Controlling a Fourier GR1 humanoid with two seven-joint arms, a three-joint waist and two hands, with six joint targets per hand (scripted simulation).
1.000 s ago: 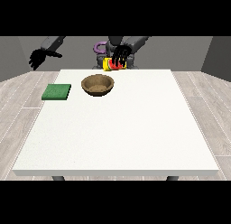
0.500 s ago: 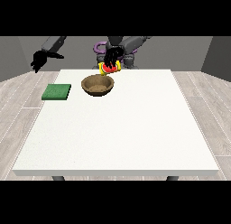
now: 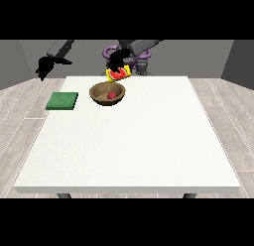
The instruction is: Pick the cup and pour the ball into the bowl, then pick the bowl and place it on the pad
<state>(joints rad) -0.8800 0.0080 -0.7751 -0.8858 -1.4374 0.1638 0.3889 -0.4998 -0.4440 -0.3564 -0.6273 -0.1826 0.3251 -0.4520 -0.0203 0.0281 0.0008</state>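
Observation:
A brown bowl (image 3: 102,95) sits on the white table (image 3: 134,136) near its far left part, with a red ball (image 3: 112,95) lying inside it. Just above the bowl's far rim, a yellow and red cup (image 3: 119,74) hangs tipped over, its mouth pointing down towards the bowl. The hand at the view's right (image 3: 116,60) is curled round the cup. A green pad (image 3: 62,100) lies flat on the table to the left of the bowl. The hand at the view's left (image 3: 43,67) hovers beyond the table's far left corner, holding nothing.
The robot's body (image 3: 141,61) stands behind the table's far edge. Grey floor surrounds the table on all sides.
The cup has moved left over the bowl and tipped further. The red ball now lies in the bowl. The hand at the view's left has barely moved.

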